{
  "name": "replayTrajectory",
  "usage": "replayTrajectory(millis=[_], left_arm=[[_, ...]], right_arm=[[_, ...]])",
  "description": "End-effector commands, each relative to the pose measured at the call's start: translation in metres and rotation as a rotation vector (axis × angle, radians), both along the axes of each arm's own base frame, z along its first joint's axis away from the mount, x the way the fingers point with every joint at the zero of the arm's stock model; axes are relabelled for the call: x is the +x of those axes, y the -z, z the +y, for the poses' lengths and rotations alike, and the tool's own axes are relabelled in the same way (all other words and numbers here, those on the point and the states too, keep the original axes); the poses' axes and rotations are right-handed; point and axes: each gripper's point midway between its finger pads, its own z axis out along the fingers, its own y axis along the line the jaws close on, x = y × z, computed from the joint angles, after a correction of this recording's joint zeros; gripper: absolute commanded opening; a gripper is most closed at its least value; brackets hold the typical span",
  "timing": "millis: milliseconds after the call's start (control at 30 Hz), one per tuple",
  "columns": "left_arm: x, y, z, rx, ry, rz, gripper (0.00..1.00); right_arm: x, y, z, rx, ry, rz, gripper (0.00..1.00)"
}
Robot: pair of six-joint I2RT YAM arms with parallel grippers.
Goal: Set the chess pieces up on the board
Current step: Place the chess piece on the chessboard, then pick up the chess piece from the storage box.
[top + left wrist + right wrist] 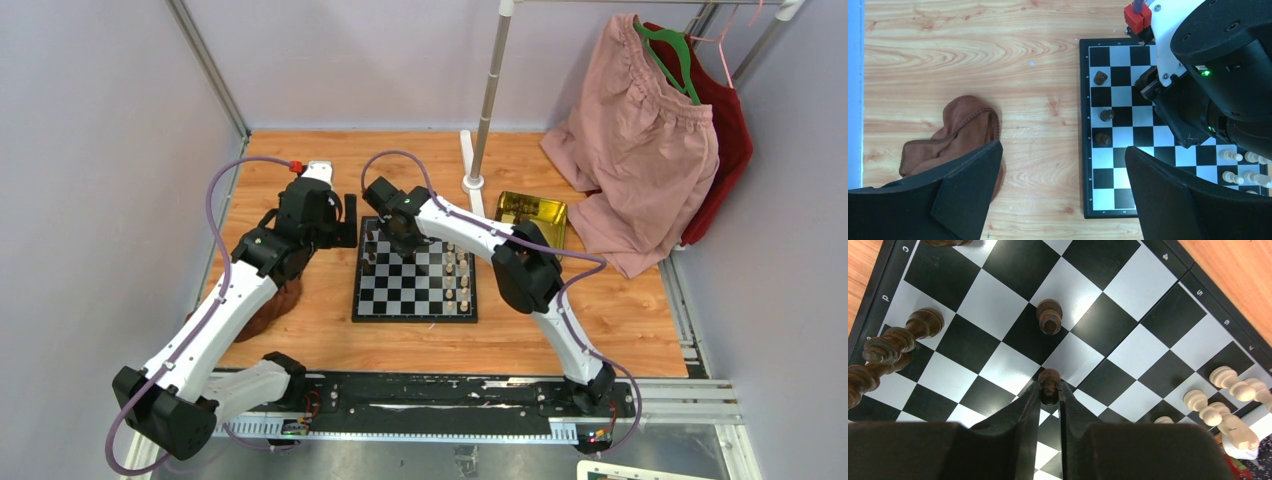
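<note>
The board (415,300) lies in the middle of the wooden table. Cream-white pieces (462,275) stand along its right side, and dark ones (368,262) at its left. My right gripper (400,245) is low over the board's far left part. In the right wrist view its fingers (1050,387) hug a dark pawn (1050,376) from both sides on a dark square. Another dark pawn (1049,316) stands one square off, and taller dark pieces (898,340) line the edge. My left gripper (1063,150) hangs wide open above the board's left rim (1083,165), holding nothing.
A crumpled brown cloth (270,310) lies left of the board, under the left arm. A gold tray (532,215) sits at the back right. Behind it stands a clothes rail pole (487,100) with pink and red garments (640,130) draping onto the table.
</note>
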Motion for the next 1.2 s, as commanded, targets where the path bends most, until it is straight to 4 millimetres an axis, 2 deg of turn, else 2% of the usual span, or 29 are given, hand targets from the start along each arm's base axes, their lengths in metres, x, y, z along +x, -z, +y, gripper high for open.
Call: replayTrajectory(millis=[0,67,267,533,700,867,967,1067,1167], left_arm=[[0.005,-0.005,0.000,-0.018,-0.015,-0.021,1.00],[0.005,-0.005,0.000,-0.021,-0.015,-0.022,1.00],[0.008,-0.006,-0.003,-0.029,-0.014,-0.024,1.00],[0.016,-0.011,-0.010,-0.051,-0.006,-0.030,1.00],[0.023,-0.014,-0.014,-0.057,-0.005,-0.036,1.00],[0.029,-0.013,-0.019,-0.065,-0.002,-0.028,1.00],[0.031,-0.010,-0.021,-0.070,-0.001,-0.016,1.00],[0.034,-0.006,-0.024,-0.075,-0.001,-0.008,1.00],[0.035,-0.003,-0.026,-0.077,0.000,0.000,1.00]], right_arm=[[-0.012,0.005,0.001,-0.024,-0.028,0.030,0.28],[-0.012,0.004,0.000,-0.024,-0.029,0.027,0.32],[-0.009,-0.011,0.001,-0.009,-0.030,-0.003,0.32],[0.002,-0.060,-0.002,0.042,-0.023,-0.101,0.33],[0.013,-0.091,-0.018,0.069,0.015,-0.156,0.33],[0.033,-0.120,-0.051,0.088,0.102,-0.214,0.33],[0.049,-0.135,-0.081,0.103,0.181,-0.257,0.33],[0.066,-0.138,-0.120,0.104,0.277,-0.275,0.33],[0.078,-0.131,-0.161,0.082,0.369,-0.269,0.33]])
